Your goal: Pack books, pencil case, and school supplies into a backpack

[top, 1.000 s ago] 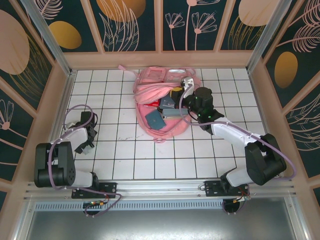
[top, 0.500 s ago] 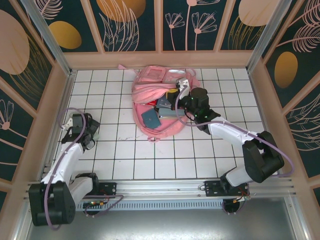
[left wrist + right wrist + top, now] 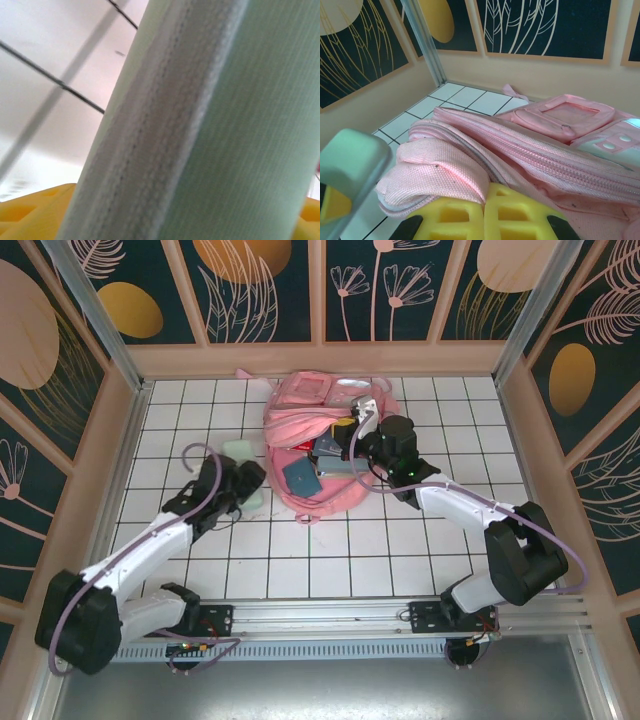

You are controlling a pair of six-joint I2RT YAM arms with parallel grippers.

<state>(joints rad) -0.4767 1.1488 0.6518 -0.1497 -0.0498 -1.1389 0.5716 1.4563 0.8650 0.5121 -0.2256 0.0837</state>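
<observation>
Our left gripper grasps the pencil case between its fingers; our right gripper pinches a fold of the backpack at its tips

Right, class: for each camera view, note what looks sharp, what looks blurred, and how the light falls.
Top external: evenly lit and sharp, soft shadows on the table. Left wrist: pencil case too close, soft; tile lines smeared. Right wrist: backpack crisp; the near pencil case at left blurred.
</observation>
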